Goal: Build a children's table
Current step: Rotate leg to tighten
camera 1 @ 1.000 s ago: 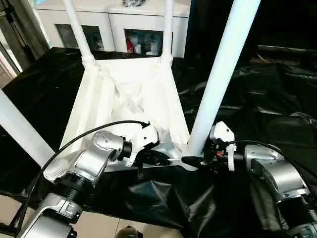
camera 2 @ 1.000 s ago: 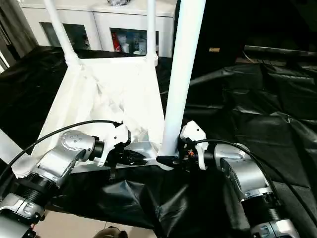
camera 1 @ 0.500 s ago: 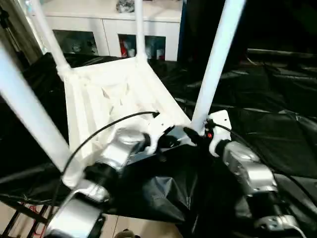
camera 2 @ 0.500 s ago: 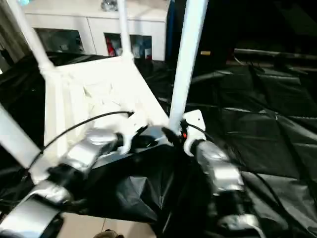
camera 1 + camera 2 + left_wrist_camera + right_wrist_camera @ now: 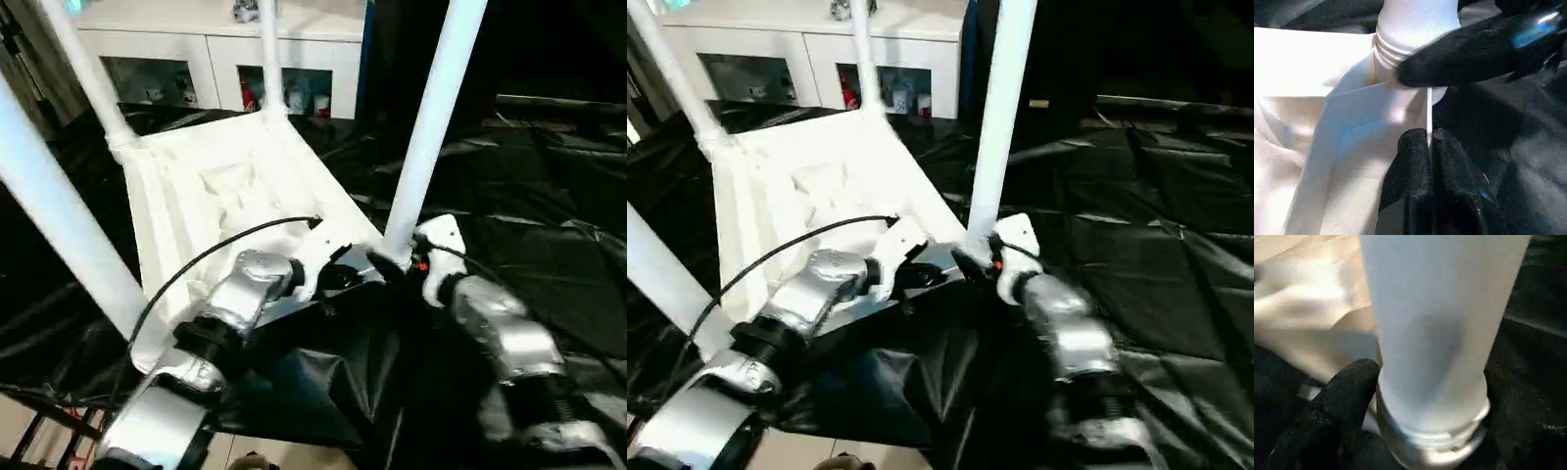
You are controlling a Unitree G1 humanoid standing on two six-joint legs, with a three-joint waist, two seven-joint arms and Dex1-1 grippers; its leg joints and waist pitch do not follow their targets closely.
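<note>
White tabletop (image 5: 225,186) upside down, left tool (image 5: 1428,147) pinching its rim — legs upright

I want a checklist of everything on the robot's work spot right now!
Surface: black sheet over the work table.
Job's things: tabletop upside down, four legs standing in its corner sockets.
Clutter: nothing seen.
Grippers: left gripper shut on the tabletop's edge; right gripper at the base of the near leg, one finger against it.
Cables: black cable looping over the left arm.
Surroundings: white cabinet behind.
</note>
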